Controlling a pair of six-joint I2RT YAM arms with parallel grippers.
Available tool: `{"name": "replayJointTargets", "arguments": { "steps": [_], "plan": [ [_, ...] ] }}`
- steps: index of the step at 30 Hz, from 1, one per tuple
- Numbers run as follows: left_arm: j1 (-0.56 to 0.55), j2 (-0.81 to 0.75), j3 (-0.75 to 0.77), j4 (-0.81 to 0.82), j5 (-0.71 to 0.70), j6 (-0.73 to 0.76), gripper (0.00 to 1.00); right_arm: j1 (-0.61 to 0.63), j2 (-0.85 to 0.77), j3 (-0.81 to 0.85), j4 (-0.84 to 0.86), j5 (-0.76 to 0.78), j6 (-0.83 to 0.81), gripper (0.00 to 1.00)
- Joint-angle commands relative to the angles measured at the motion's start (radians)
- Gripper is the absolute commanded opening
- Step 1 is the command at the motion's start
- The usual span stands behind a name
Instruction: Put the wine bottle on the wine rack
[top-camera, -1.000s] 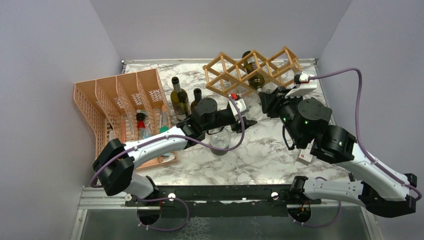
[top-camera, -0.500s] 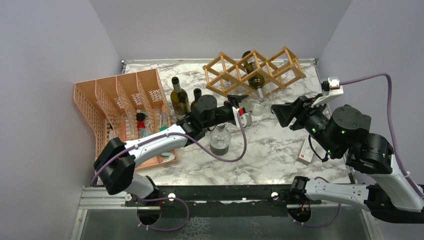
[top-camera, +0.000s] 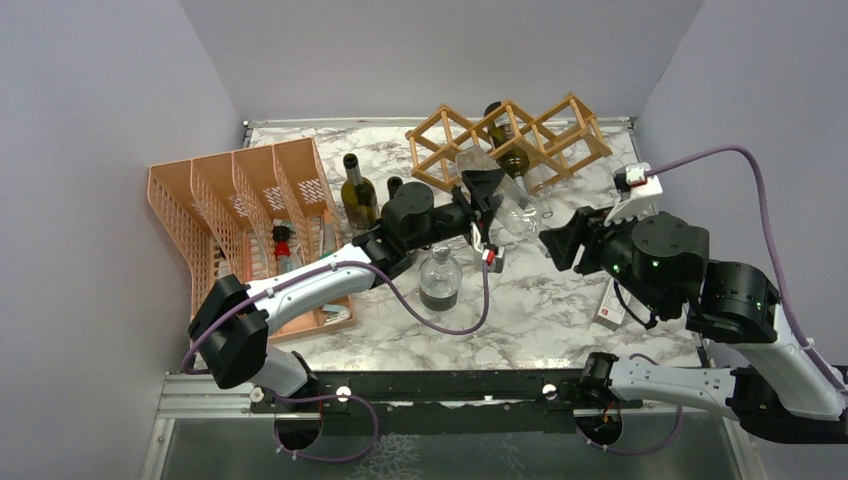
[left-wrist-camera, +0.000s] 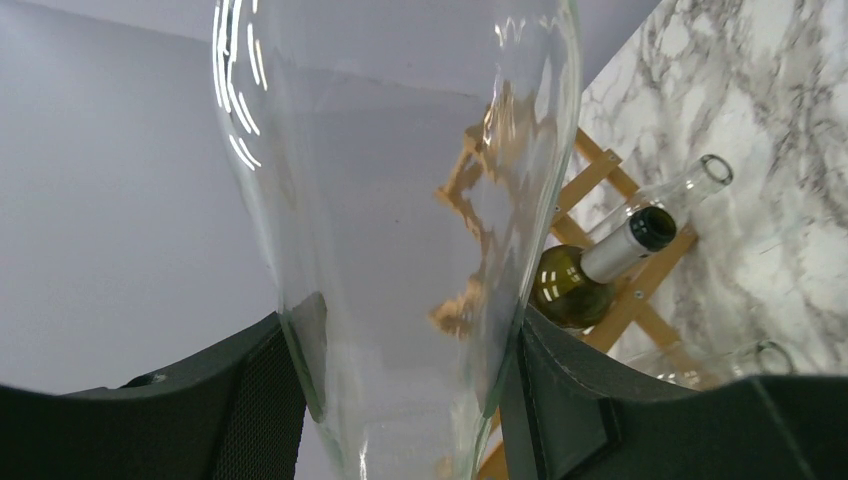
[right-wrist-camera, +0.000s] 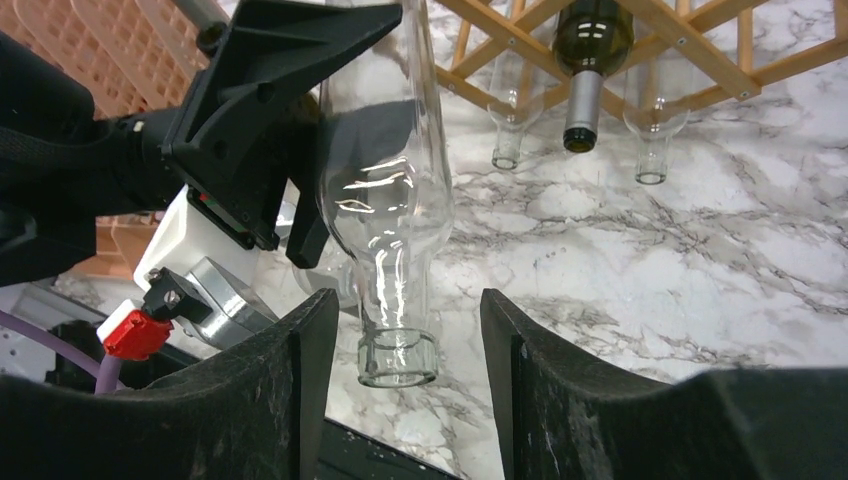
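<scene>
My left gripper (top-camera: 486, 192) is shut on a clear glass wine bottle (top-camera: 508, 208) and holds it lifted just in front of the wine rack (top-camera: 452, 128), a light wooden lattice at the back. In the left wrist view the bottle's body (left-wrist-camera: 400, 200) fills the gap between the fingers of my left gripper (left-wrist-camera: 400, 390). My right gripper (top-camera: 562, 240) is open. In the right wrist view the bottle (right-wrist-camera: 385, 200) hangs neck down, its mouth close to the spread fingers of my right gripper (right-wrist-camera: 405, 400), touching neither. A dark bottle (top-camera: 512, 152) lies in the rack.
An orange mesh organizer (top-camera: 240, 205) stands at the left. Two dark bottles (top-camera: 358, 195) stand beside it. A round glass flask (top-camera: 440, 280) sits under my left arm. Clear bottle necks (right-wrist-camera: 652, 140) poke from the rack. A small white box (top-camera: 612, 312) lies at the right.
My left gripper has swung up and toward the rack with the clear bottle. My right arm has drawn back from the rack, and its open gripper now sits close to the bottle's neck.
</scene>
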Motion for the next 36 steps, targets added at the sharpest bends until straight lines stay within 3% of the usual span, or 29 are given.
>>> {"name": "replayJointTargets", "arguments": {
  "steps": [1, 10, 18, 27, 36],
  "plan": [
    [-0.007, -0.012, 0.040, 0.067, 0.070, 0.201, 0.00, 0.004, 0.045, -0.016, -0.053, -0.063, 0.004, 0.57],
    [-0.017, -0.021, 0.062, 0.064, 0.118, 0.295, 0.00, 0.003, 0.076, -0.080, -0.060, -0.087, 0.051, 0.57],
    [-0.030, -0.011, 0.061, 0.065, 0.096, 0.328, 0.00, 0.004, 0.148, -0.078, -0.126, -0.020, 0.191, 0.55],
    [-0.040, -0.025, 0.055, 0.064, 0.099, 0.359, 0.00, 0.004, 0.183, -0.091, -0.121, 0.002, 0.223, 0.49],
    [-0.044, -0.017, 0.050, 0.064, 0.065, 0.447, 0.00, 0.004, 0.190, -0.075, -0.114, -0.021, 0.188, 0.61]
  ]
}}
